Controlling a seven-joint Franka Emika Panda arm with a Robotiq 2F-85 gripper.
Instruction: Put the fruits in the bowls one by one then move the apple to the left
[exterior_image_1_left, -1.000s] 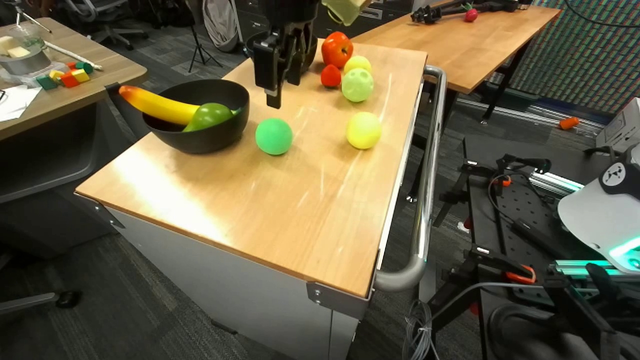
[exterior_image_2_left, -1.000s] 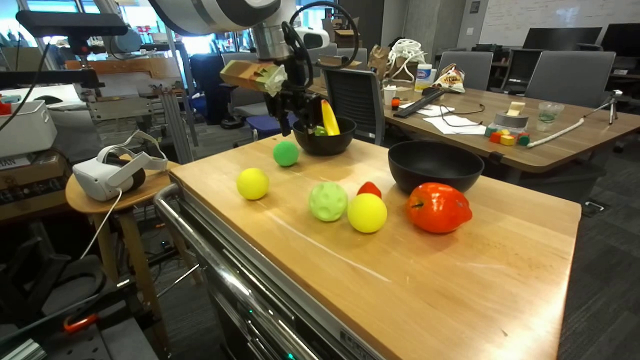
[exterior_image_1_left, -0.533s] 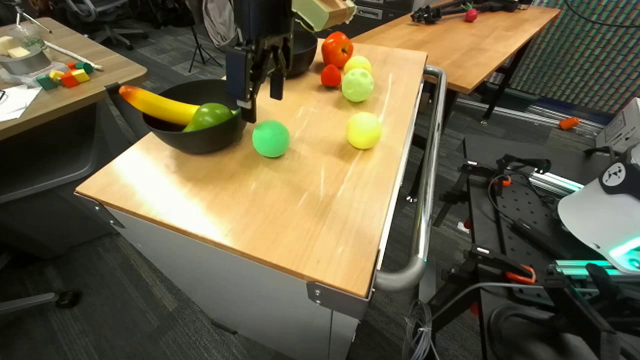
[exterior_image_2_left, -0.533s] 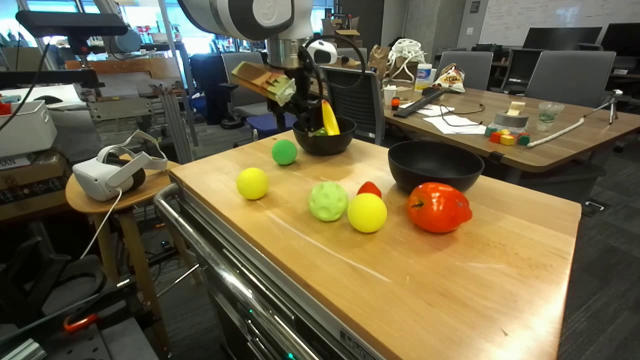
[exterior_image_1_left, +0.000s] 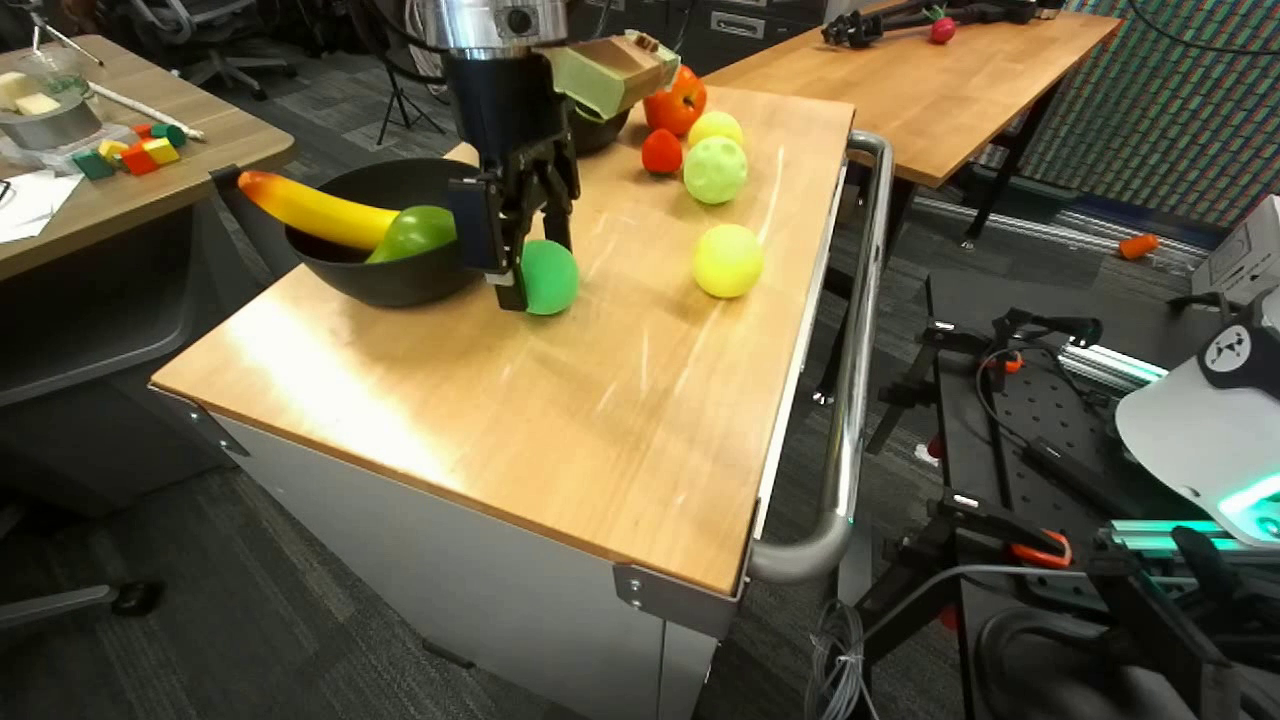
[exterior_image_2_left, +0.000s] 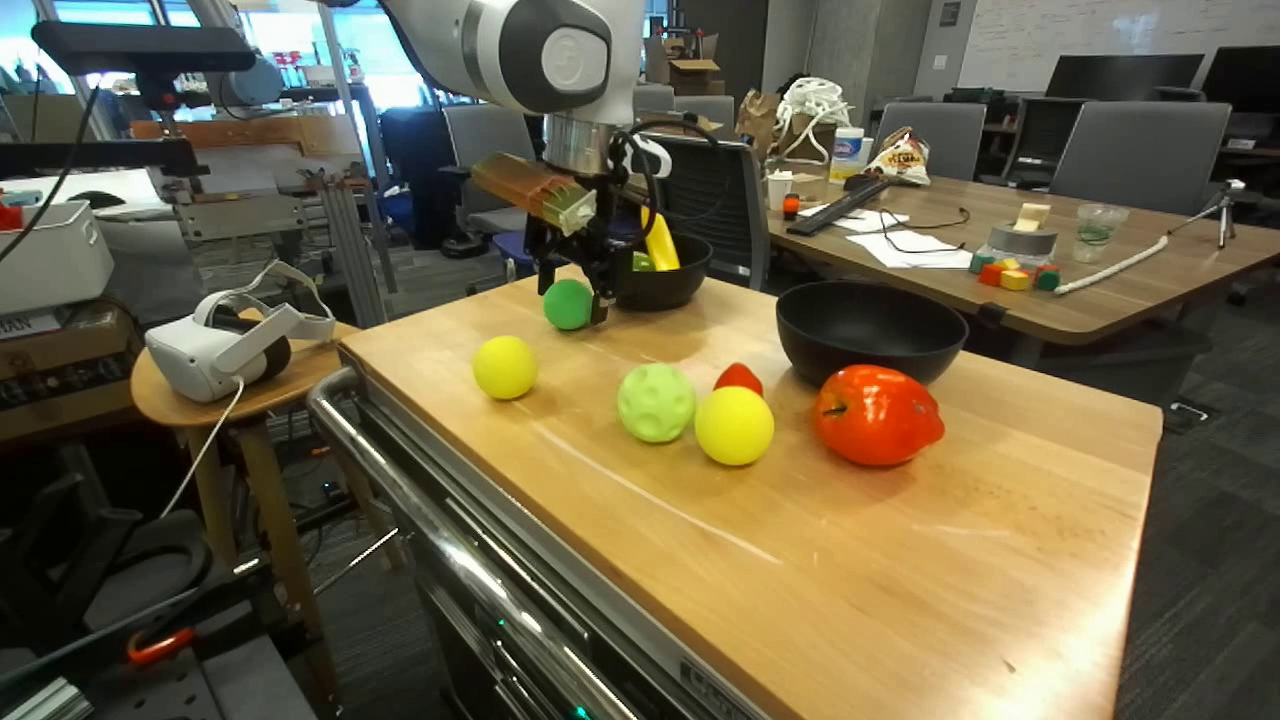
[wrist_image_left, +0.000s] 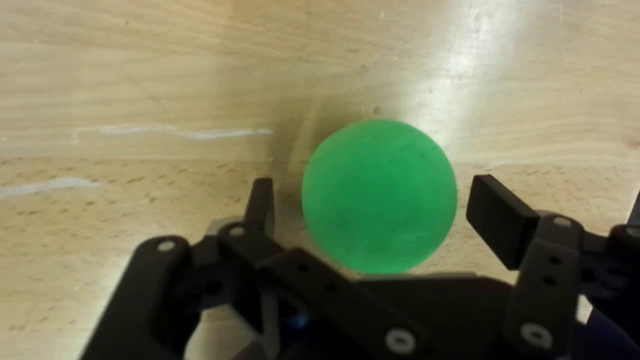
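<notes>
My gripper (exterior_image_1_left: 537, 270) is open and low over the table, with its fingers on either side of a green ball (exterior_image_1_left: 556, 278). In the wrist view the green ball (wrist_image_left: 380, 197) sits between the fingertips (wrist_image_left: 377, 205), with a gap at each side. A black bowl (exterior_image_1_left: 390, 285) next to the gripper holds a yellow banana (exterior_image_1_left: 315, 210) and a green pear-like fruit (exterior_image_1_left: 413, 234). A second black bowl (exterior_image_2_left: 860, 330) stands farther along, beside a red apple-like fruit (exterior_image_2_left: 877, 415). A strawberry (exterior_image_1_left: 661, 152) is near it, mostly hidden in an exterior view by a yellow ball (exterior_image_2_left: 735, 426).
A light green dimpled ball (exterior_image_2_left: 656, 402) touches or nearly touches the yellow ball beside it. Another yellow ball (exterior_image_1_left: 728, 261) lies nearer the metal handle rail (exterior_image_1_left: 855, 400). The filled bowl stands close to the gripper, near the table's edge.
My gripper has moved across beside the filled bowl and down, so its fingers now straddle the green ball. The green ball shifted slightly early on. The other fruits and bowls have not moved.
</notes>
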